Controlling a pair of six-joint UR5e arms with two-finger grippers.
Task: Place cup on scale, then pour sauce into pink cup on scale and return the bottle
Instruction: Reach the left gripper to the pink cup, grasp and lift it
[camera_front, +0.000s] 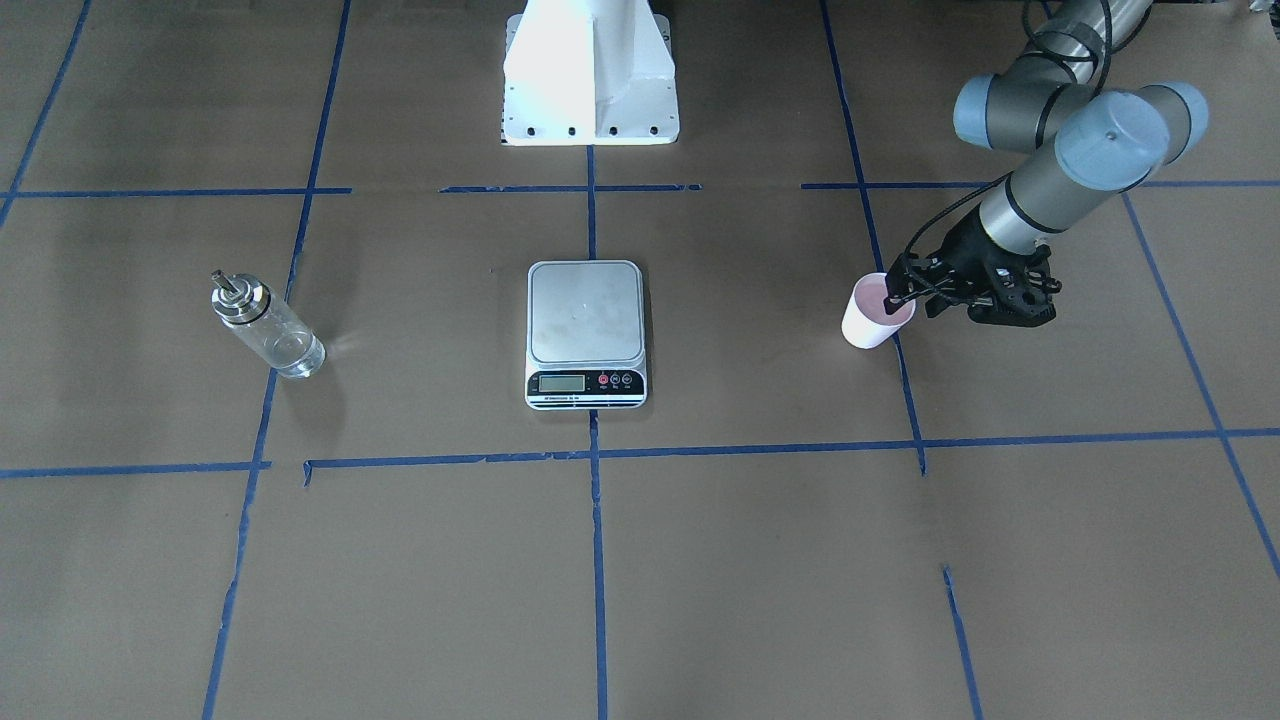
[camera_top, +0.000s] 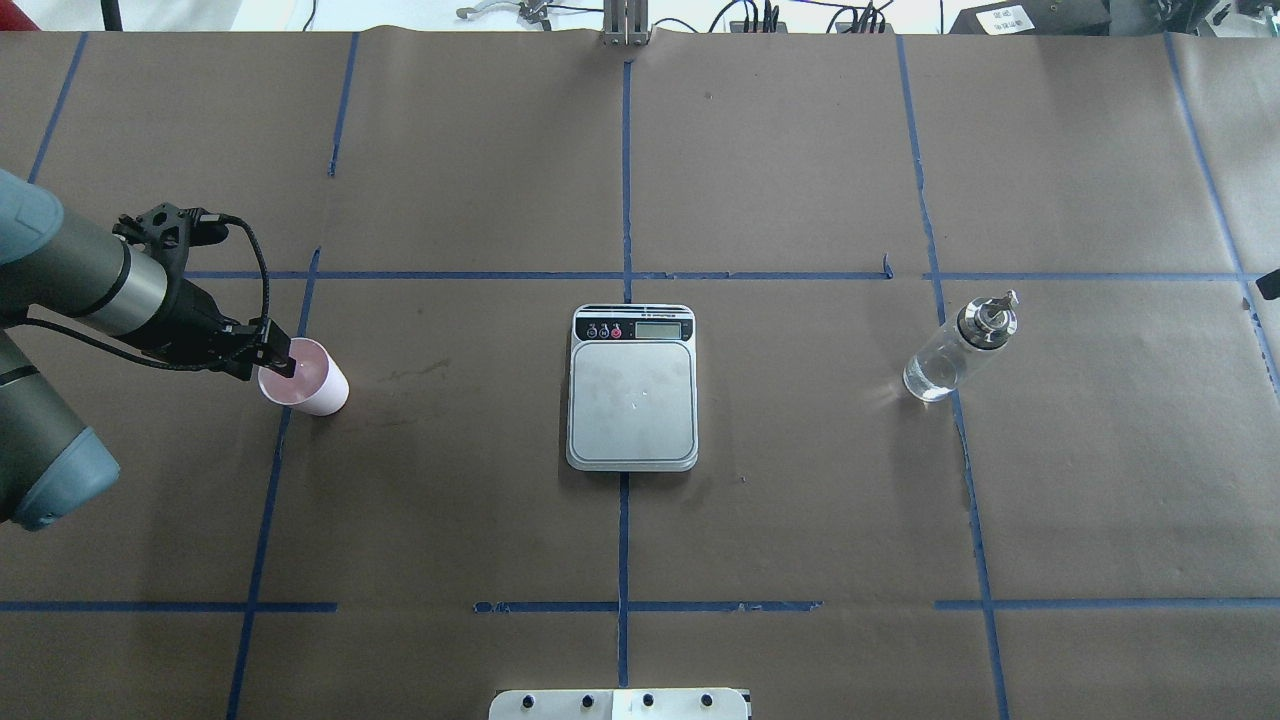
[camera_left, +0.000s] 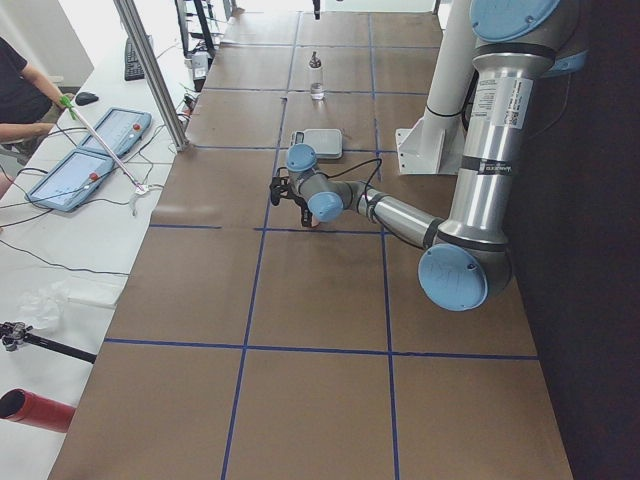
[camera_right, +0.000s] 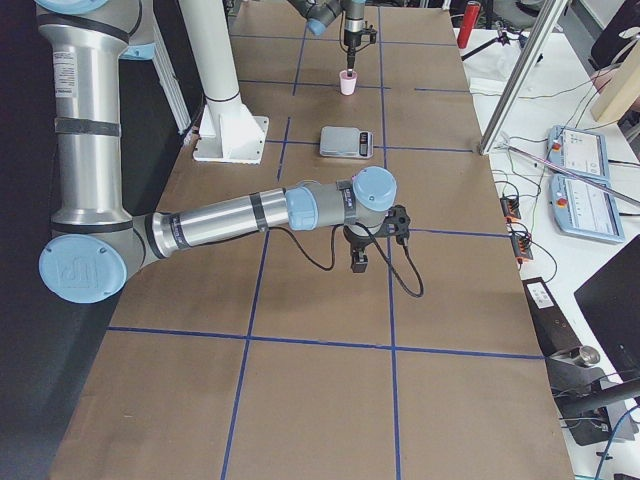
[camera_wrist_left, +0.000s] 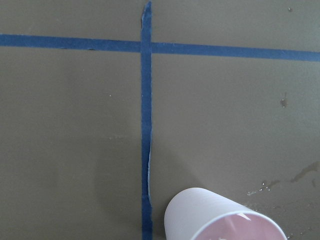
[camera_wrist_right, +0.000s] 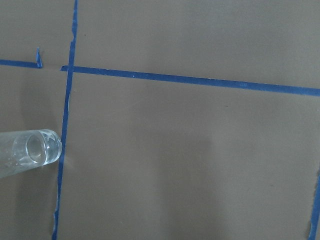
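The cup (camera_front: 868, 322), white outside and pink inside, stands on the table far to the scale's side, on my left; it also shows in the overhead view (camera_top: 312, 386) and the left wrist view (camera_wrist_left: 220, 220). My left gripper (camera_front: 892, 283) is at its mouth, open, with one fingertip over the pink inside and the other outside the rim. The scale (camera_front: 586, 315) sits bare at the table's middle. The glass bottle (camera_front: 268, 328) stands on my right side, also in the overhead view (camera_top: 950, 352). My right gripper (camera_right: 358, 262) hangs above the table near there; I cannot tell its state.
Brown paper with blue tape lines covers the table (camera_top: 640, 520). The robot's white base (camera_front: 590, 75) stands behind the scale. Operators' tablets and cables lie on a side bench (camera_right: 585, 170).
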